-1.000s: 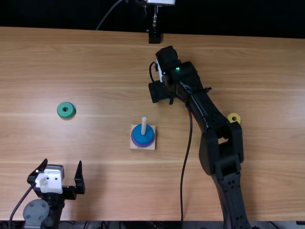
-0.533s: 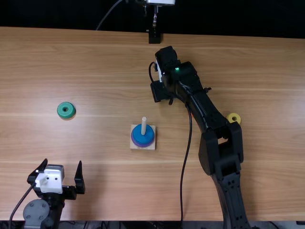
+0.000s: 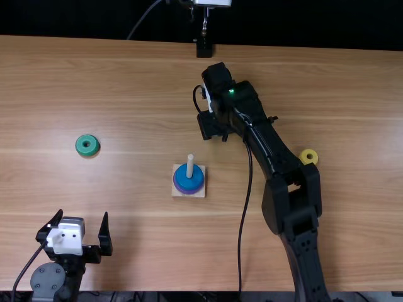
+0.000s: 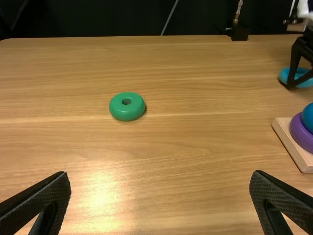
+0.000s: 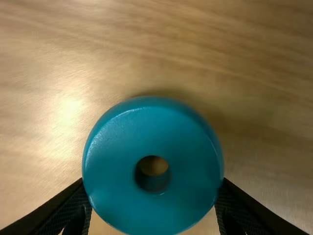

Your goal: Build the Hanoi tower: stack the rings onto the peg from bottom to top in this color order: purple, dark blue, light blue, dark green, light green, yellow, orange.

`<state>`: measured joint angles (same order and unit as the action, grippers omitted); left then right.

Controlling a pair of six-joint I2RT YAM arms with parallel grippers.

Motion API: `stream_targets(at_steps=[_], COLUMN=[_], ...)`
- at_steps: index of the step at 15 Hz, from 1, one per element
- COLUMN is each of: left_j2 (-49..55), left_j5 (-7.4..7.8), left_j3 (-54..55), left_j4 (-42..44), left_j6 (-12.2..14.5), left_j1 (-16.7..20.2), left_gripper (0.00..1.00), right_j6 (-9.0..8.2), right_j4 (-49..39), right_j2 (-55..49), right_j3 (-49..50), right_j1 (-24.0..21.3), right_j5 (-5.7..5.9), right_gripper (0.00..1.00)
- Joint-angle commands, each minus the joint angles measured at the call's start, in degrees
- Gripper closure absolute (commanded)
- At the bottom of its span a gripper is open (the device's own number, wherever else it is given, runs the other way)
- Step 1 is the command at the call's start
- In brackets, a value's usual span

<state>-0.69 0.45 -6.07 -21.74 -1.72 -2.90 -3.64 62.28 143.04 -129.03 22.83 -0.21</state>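
My left gripper point(image 3: 83, 214) is open near the table's near left; in the left wrist view, my left gripper point(image 4: 160, 174) has nothing between its fingers. Beyond the peg, my right gripper point(image 3: 213, 124) is partly hidden by its arm. In the right wrist view, my right gripper point(image 5: 152, 180) is shut on the light blue ring point(image 5: 152, 129), a finger at either side. The light blue ring point(image 4: 302, 78) also shows in the left wrist view. On the wooden peg point(image 3: 190, 165), the dark blue ring point(image 3: 189, 182) rests over the purple ring point(image 3: 187, 192).
A dark green ring point(image 3: 87, 145) lies flat at the left. The yellow ring point(image 3: 308, 156) lies beside the right arm's middle. The peg's square base point(image 3: 200, 194) stands between the arms, and a cable hangs along the right arm.
The right gripper's visible finger drew inward a little, then the gripper shifted slightly left and toward the near edge. The left arm, the stacked rings and the loose green and yellow rings are unmoved.
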Motion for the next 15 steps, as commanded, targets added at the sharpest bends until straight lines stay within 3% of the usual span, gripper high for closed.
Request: stream_targets(at_steps=[1,6,15], left_j2=[0.69,0.69,0.69], left_j5=[0.29,0.4,0.4], left_j3=[6.07,6.07,6.07], left_j4=[-4.52,-4.42,-4.42], left_j6=[0.34,0.24,0.24], left_j1=[0.35,0.35,0.35], left_gripper=[0.0,0.0,0.0], right_j6=[-0.26,0.05,-0.05], right_j4=[0.22,0.53,15.09], right_j2=[-6.02,-14.37,-28.35], right_j3=[-1.49,-1.31,-1.4], right_j1=[0.99,2.66,8.72], right_j5=[-0.11,-0.11,-0.21], right_gripper=[1.0,1.0,1.0])
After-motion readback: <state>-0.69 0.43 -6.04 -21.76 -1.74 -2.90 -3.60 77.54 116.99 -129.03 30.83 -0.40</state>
